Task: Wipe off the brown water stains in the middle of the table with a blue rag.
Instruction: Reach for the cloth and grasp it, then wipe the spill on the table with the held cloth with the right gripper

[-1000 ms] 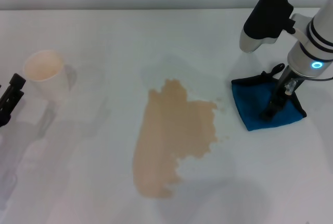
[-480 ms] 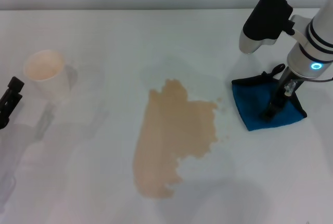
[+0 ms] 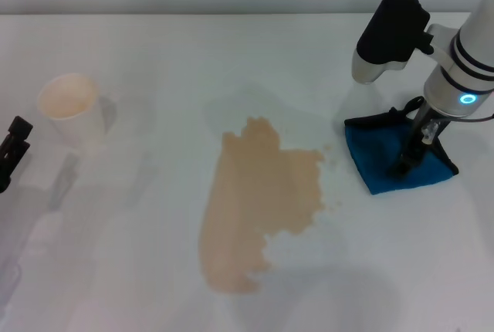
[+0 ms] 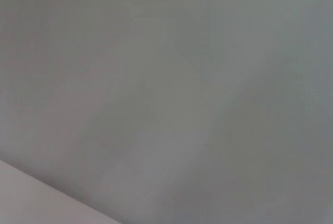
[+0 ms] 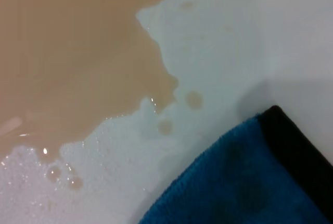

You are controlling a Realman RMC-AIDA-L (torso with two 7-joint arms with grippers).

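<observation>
The brown water stains point(image 3: 258, 201) spread as a large tan blotch in the middle of the white table point(image 3: 154, 77), with small specks at their right edge. In the right wrist view the stains point(image 5: 73, 47) lie close to the rag. The blue rag point(image 3: 386, 158) with black edging lies flat on the table to the right of the stains and also shows in the right wrist view point(image 5: 244, 182). My right gripper point(image 3: 403, 168) points down and rests on the rag's middle. My left gripper point(image 3: 11, 147) sits at the table's far left edge, mostly out of view.
A white paper cup point(image 3: 69, 108) stands upright at the left, near the left gripper. The table's back edge point(image 3: 193, 14) meets a grey wall. The left wrist view shows only a plain grey surface.
My left gripper has barely moved and stays at the left edge, near the cup. My right arm has shifted very slightly; the rag stays in place.
</observation>
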